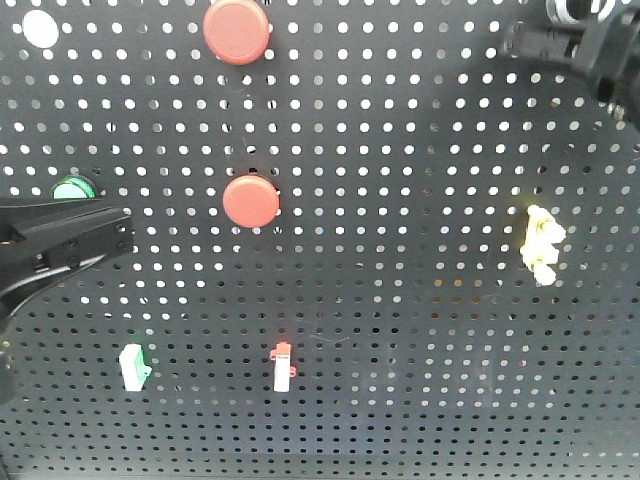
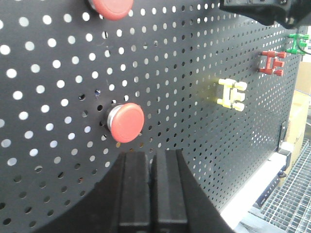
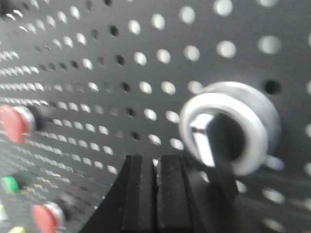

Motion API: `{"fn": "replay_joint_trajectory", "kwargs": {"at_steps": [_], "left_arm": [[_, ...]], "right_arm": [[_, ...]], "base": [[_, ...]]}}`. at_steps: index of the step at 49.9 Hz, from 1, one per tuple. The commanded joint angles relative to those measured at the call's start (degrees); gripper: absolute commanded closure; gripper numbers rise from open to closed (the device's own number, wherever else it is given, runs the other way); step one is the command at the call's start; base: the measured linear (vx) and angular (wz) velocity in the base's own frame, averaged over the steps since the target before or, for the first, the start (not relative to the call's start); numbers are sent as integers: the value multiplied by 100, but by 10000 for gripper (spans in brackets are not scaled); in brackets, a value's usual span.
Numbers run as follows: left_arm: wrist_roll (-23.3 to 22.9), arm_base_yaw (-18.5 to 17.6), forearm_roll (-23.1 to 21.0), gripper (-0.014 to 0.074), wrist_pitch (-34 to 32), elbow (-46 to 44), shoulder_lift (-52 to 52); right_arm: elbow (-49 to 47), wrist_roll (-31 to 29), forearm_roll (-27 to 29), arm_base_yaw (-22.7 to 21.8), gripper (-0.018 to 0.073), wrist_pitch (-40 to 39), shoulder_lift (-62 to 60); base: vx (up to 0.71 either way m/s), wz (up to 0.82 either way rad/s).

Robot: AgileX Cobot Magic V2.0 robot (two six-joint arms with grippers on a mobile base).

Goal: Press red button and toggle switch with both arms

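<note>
Jaws together on left gripper (image 2: 150, 162) and right gripper (image 3: 156, 165); flat round red button (image 1: 237, 30); perforated panel (image 1: 452, 215).

- In your front view the perforated panel (image 1: 400, 150) reads dark and dim, while its holes glow white from light behind it.
- Toward the panel's right side, the yellow clip (image 1: 541, 244) is blown out, soft and without detail.
- Your left wrist view is the sharpest: the smaller red button (image 2: 126, 122) on the panel is crisp and evenly lit. The left gripper (image 2: 151, 154) is a near-black mass. The area past the panel's right edge is washed out.
- Your right wrist view is blurred throughout. The rotary switch (image 3: 228, 128) on the panel shows glare on its silver ring, and the panel's holes smear.
</note>
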Motion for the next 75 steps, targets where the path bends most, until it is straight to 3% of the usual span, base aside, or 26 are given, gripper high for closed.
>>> {"fn": "replay_joint_trajectory", "kwargs": {"at_steps": [1,10,16,20,25,36,43,53,59,66,75], "left_arm": [[-11,0,-184,594,-272,-141,-99],[-11,0,-184,594,-272,-141,-99],[-11,0,-184,594,-272,-141,-99],[-11,0,-76,594,-266,-141,-105],[-78,0,383,594,-297,-18,-242],[-1159,5,1550,594,-817,1435,-1204],[-1802,5,1921,594,-776,2575,-2143],[-1910,5,1936,594,-534,3525,-3496],[-1852,5,1961,594,-1227,3904,-3693],[-1852,5,1955,594,-2054,4171,-3614],[-1852,5,1955,594,-2004,4254,-3614]], "right_arm": [[-164,219,-179,-57,562,-939,-154],[-164,218,-244,-57,562,-1226,-259],[-164,254,-334,-57,562,-1003,-286],[-144,411,-593,-57,562,-757,-343],[84,835,-1186,-57,562,-709,-619],[1581,1118,-2724,-57,562,-799,-1969],[2907,1118,-3147,-57,562,-824,-3440],[4656,1125,-3329,-57,562,-937,-5542],[5483,1120,-3329,-57,562,-1650,-6313],[6054,1120,-3254,-57,562,-2795,-6523],[6406,1120,-3224,-57,562,-2823,-6523]], "base": [[0,0],[0,0],[0,0],[0,0],[0,0],[0,0],[0,0],[0,0],[0,0],[0,0],[0,0]]}}
